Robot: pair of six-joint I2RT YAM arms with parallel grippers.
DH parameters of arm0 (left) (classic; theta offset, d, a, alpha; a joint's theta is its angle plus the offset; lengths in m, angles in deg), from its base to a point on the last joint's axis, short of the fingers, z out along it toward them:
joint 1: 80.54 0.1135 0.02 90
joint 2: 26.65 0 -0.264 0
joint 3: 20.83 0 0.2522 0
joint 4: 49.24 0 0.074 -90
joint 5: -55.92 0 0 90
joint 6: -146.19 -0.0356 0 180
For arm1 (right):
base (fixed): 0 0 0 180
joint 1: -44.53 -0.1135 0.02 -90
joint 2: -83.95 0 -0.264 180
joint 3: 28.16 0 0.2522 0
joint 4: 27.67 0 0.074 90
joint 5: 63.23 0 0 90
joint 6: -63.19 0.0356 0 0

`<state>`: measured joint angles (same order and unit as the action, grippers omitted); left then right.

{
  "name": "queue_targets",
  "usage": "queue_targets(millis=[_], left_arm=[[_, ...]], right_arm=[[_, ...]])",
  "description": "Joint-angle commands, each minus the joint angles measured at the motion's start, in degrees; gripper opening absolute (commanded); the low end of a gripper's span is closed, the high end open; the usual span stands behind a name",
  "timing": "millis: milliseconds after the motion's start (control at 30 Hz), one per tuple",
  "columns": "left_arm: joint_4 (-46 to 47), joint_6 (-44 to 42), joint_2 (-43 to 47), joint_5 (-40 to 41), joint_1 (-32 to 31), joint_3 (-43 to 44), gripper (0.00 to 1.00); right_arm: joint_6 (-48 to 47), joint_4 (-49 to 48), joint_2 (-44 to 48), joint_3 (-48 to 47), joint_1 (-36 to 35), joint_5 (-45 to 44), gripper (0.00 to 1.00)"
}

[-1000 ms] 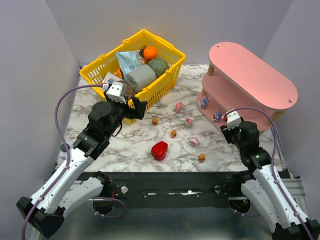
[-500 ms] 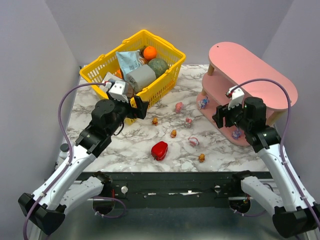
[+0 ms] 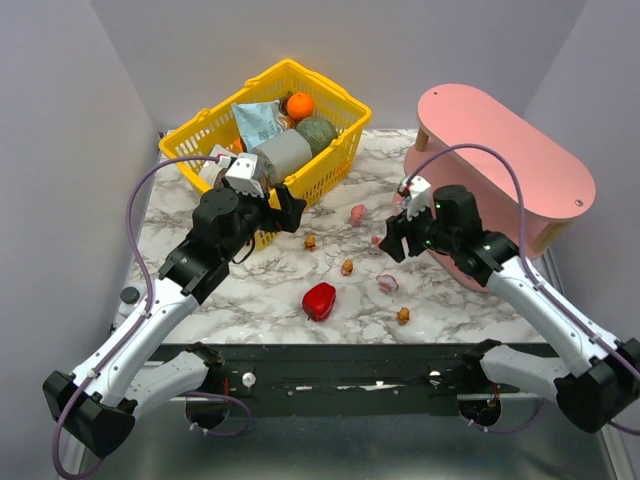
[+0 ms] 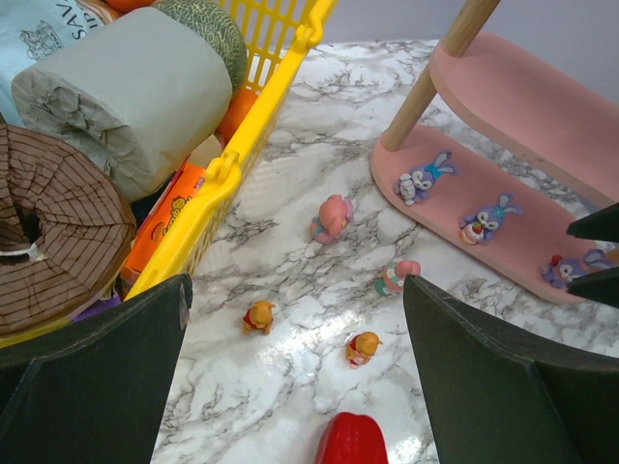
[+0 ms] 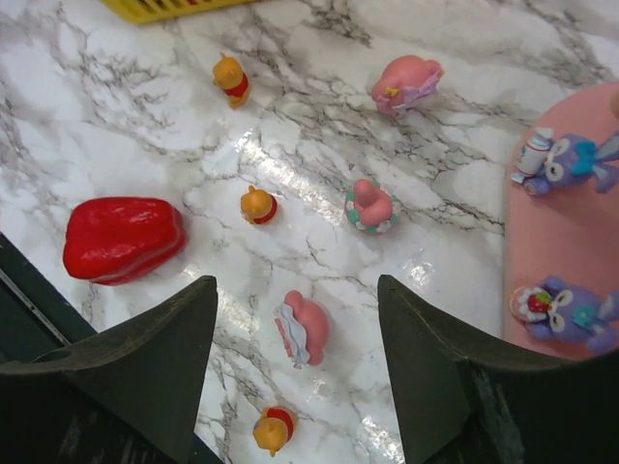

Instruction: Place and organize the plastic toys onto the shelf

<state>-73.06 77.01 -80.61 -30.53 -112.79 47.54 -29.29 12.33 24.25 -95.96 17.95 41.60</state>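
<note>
Several plastic toys lie loose on the marble table: a pink one [image 3: 358, 212], orange ones [image 3: 310, 241] [image 3: 347, 267] [image 3: 403, 316], a pink-and-teal one [image 3: 378, 243] and a pink one on its side [image 5: 303, 329]. Purple-blue bunnies [image 4: 426, 179] [image 4: 488, 217] [image 4: 566, 269] stand on the bottom board of the pink shelf [image 3: 500, 160]. My right gripper [image 3: 395, 240] hangs open over the table left of the shelf. In the right wrist view the gripper [image 5: 297, 282] has the sideways pink toy below its gap, untouched. My left gripper [image 3: 283, 212] is open beside the basket, empty.
A yellow mesh basket [image 3: 215, 110] of groceries stands at the back left, close to my left wrist. A glossy red pepper [image 3: 319, 300] lies near the table's front edge. The shelf fills the back right corner.
My right arm has swung left, away from the shelf's bottom board, out over the loose toys, and its jaws have widened. The left arm has edged slightly forward.
</note>
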Motion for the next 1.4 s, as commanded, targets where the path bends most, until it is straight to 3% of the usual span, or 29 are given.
queue_targets(millis=[0,167,567,1367], left_arm=[[-1.01,1.59,-0.1,-1.53,0.35,1.99,0.99],[-1.97,1.07,0.6,-1.0,0.35,1.99,0.99],[-2.85,0.89,1.75,-0.56,0.35,1.55,0.99],[-3.73,-0.43,1.66,1.19,0.35,1.38,0.99]], right_arm=[[0.63,-2.24,-6.65,-1.51,-4.96,-12.16,0.73],[0.81,-5.84,-12.8,-1.24,-6.81,-17.29,0.69],[-2.18,-10.94,-25.45,-3.18,-7.42,-19.14,0.61],[-7.63,-17.89,-31.96,-2.82,-7.51,-17.47,0.39]])
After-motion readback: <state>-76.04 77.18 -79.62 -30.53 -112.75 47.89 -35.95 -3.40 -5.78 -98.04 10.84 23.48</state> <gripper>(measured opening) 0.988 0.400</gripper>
